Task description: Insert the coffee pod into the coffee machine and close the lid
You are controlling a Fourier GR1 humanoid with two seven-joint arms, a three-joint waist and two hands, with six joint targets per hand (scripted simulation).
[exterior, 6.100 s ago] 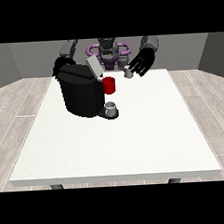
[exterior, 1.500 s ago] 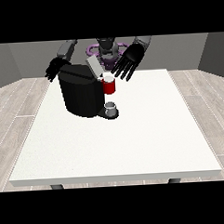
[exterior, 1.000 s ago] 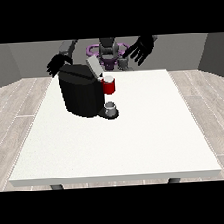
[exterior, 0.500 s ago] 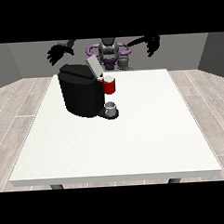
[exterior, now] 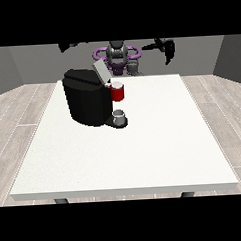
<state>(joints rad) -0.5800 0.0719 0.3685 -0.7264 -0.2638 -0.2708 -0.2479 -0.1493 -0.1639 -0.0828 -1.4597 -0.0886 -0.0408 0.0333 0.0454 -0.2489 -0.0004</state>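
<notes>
At the far left, high above the table (exterior: pixel 144 156), the hand at the view's left (exterior: pixel 71 45) is raised near the top edge of the scene, well apart from everything on the table; how its fingers lie cannot be told, as only a small dark shape of it shows. Below it and a little to the right, the black coffee machine (exterior: pixel 86 98) stands on the far left part of the white table. Its grey lid (exterior: pixel 100 72) is tilted up and open, leaning away to the far side. Just right of the machine's body, at its front, sits the red part of the brewing head (exterior: pixel 118 93) with a pale top; whether the coffee pod is in it cannot be told. Under that, on the machine's base, stands a small grey cup (exterior: pixel 120 115). Farther back, behind the table's far edge, is the robot's torso (exterior: pixel 117 56), grey with purple rings at the shoulders. At the far right, the hand at the view's right (exterior: pixel 167 50) is lifted off the table with its fingers hanging down, relaxed and holding nothing, well apart from the machine.
</notes>
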